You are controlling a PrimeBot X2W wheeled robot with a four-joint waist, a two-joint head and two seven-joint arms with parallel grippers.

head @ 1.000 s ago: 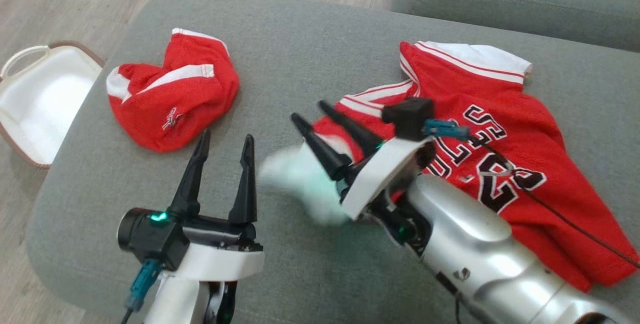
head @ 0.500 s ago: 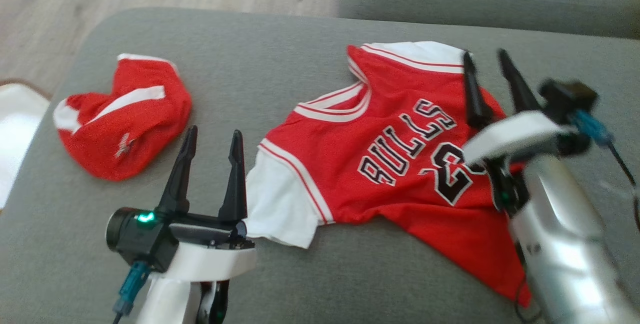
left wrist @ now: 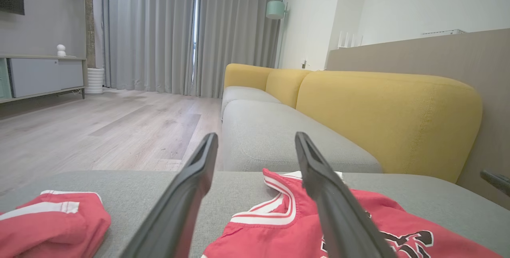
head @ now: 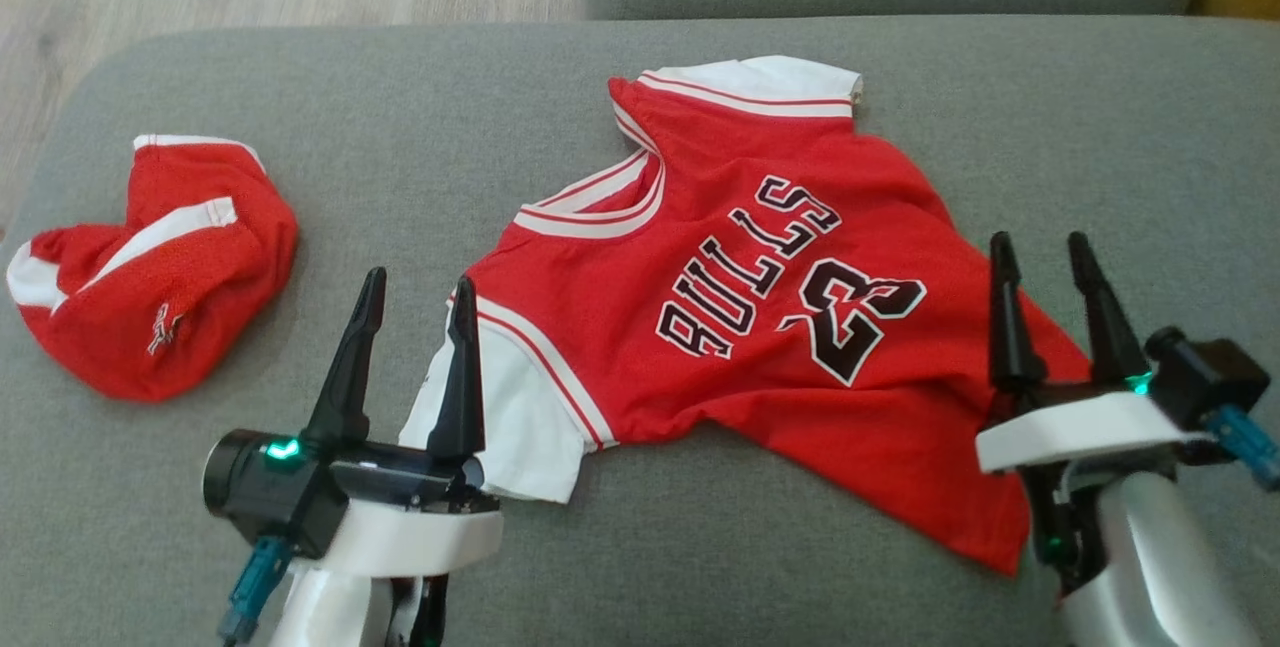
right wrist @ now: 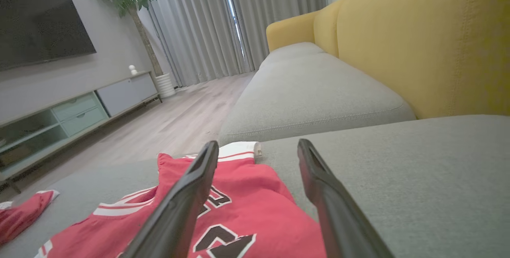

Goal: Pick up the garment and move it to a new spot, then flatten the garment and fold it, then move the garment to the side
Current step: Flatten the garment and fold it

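"Red jersey (head: 760, 297), where does it lie?"

"Spread face up on the grey seat cushion (head: 640, 567), from the middle toward the right side, with BULLS and 23 showing. One white sleeve reaches close to the far edge. The other lies on the near side, and the hem trails off to the near right."

"And the grippers?"

"The left gripper (head: 419, 277) hovers at the near sleeve, fingers spread, nothing between them. Its right finger overlaps that sleeve in the head view, but I cannot tell whether it touches. The right gripper (head: 1039, 239) stands over the hem, also spread wide and empty."

"Anything else on the cushion?"

"Crumpled red shorts (head: 150, 267) with white stripes, near the left edge, well apart from the jersey."
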